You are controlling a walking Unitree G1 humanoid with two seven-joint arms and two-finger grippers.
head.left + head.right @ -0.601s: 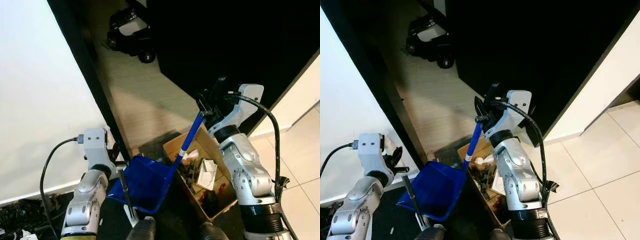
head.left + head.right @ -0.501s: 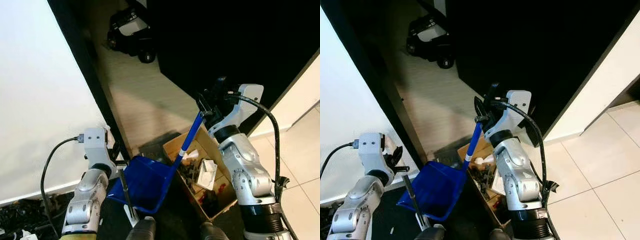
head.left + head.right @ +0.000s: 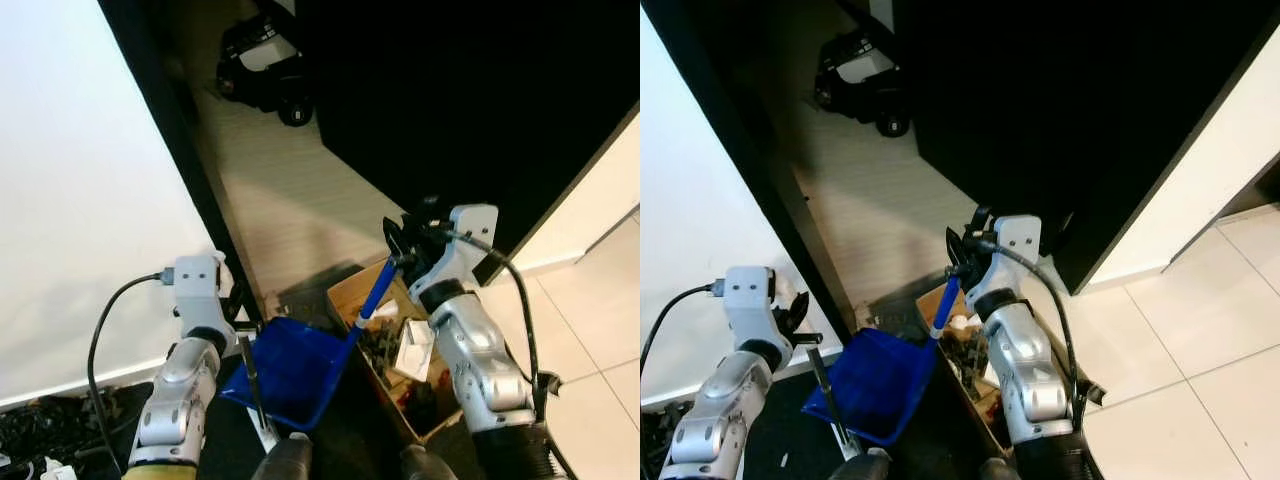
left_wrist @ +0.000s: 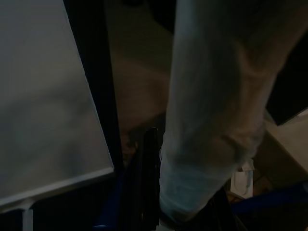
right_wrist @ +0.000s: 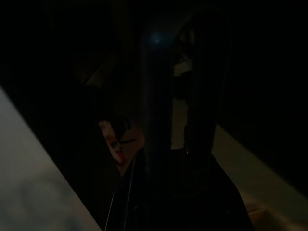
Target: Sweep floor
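while the blue dustpan [image 3: 290, 367] hangs low in front of the robot, its long blue handle [image 3: 374, 290] runs up and to the right into the right gripper [image 3: 398, 243], whose black fingers are clamped around the handle's top end. compared with half a second ago that right arm has drawn in and dropped: the wrist now sits closer to the body and lower over the open cardboard box [image 3: 400, 345] of odds and ends, and the handle leans less far out. the pan itself has barely shifted, its mouth still tipped beside the box's near left corner.

the left gripper [image 3: 240, 325] holds a thin dark stick [image 3: 252, 385], most likely the broom's shaft, which crosses the left side of the pan and runs down toward the robot's feet. the fingers seem pinched on it, though the dark left wrist view shows little more than a pale blurred shape.

further off, the wood-look floor [image 3: 290, 200] stretches past a black door edge to a small black toy car [image 3: 265, 70].

my reading is that pulling the handle in brings the pan's lip nearer the floor, ready for the broom to push dirt in; no debris can be made out on the floor.
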